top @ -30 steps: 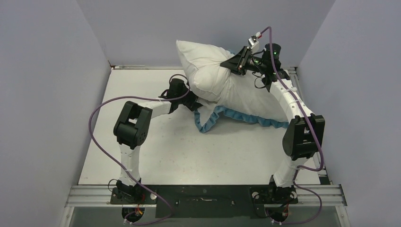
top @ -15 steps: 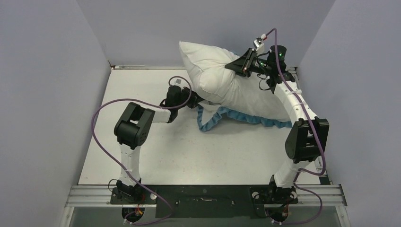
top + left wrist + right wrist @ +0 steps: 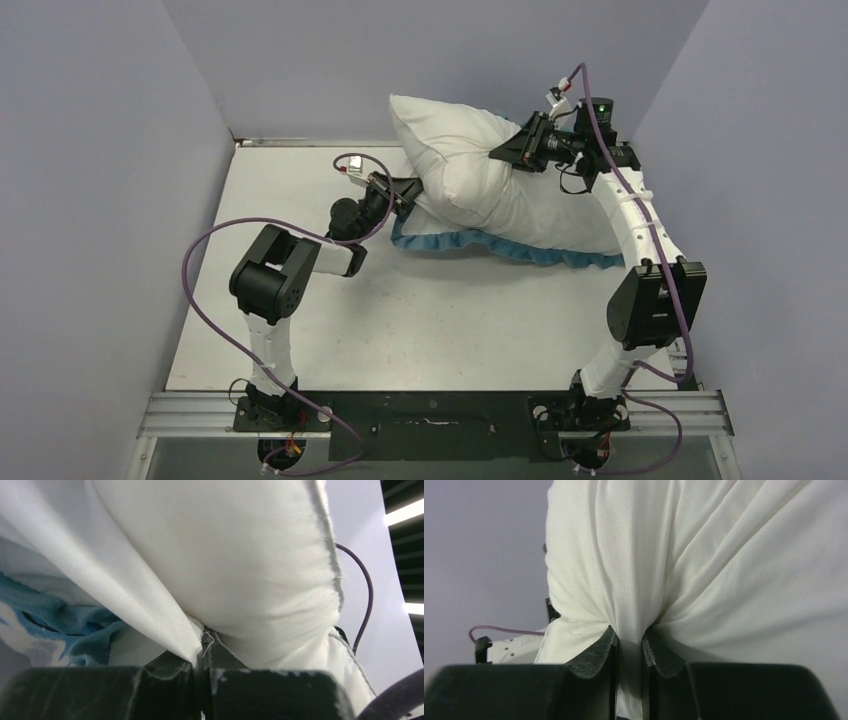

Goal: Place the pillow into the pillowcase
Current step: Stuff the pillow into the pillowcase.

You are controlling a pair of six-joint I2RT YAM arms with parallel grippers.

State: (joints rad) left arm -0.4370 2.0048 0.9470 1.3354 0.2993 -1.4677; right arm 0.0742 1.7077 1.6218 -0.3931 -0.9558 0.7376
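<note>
Pillow (image 3: 470,170) atop pillowcase (image 3: 500,247), purple cables (image 3: 184,275) alongside

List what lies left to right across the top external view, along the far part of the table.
left gripper → pillow → right gripper. The pillowcase spreads beneath the pillow, so it is left out.

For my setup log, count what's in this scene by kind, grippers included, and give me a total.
pillow: 1
pillowcase: 1
grippers: 2 (left gripper, right gripper)
Total: 4
</note>
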